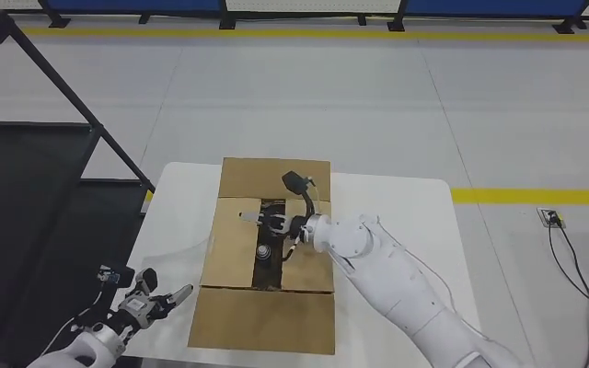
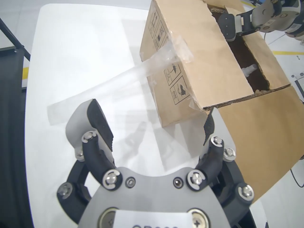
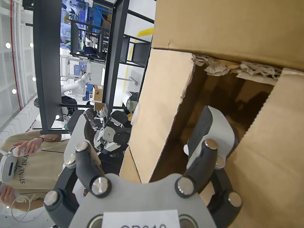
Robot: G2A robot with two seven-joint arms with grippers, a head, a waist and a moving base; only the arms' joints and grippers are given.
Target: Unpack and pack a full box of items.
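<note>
Top view as guide, treat the box [image 1: 262,322], part opened at the middle of the table [image 1: 175,212], gently: slide the right gripper [image 3: 147,119], fingers spread astride one flap [image 3: 161,96], outward to fold it back, leaving the left gripper [image 2: 152,109], spread empty, near-left.

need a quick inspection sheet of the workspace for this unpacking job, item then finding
surface: white table, with the box standing on it
job's things: cardboard box, top flaps open; a white bottle-like item lies inside
clutter: strip of clear tape trails from the box's side onto the table
grippers: left gripper open, over the table near a box corner, holding nothing; right gripper open at the box's opening, one finger inside and one outside a flap
cables: one cable on the floor beside the table
surroundings: black frame rack; yellow floor line
</note>
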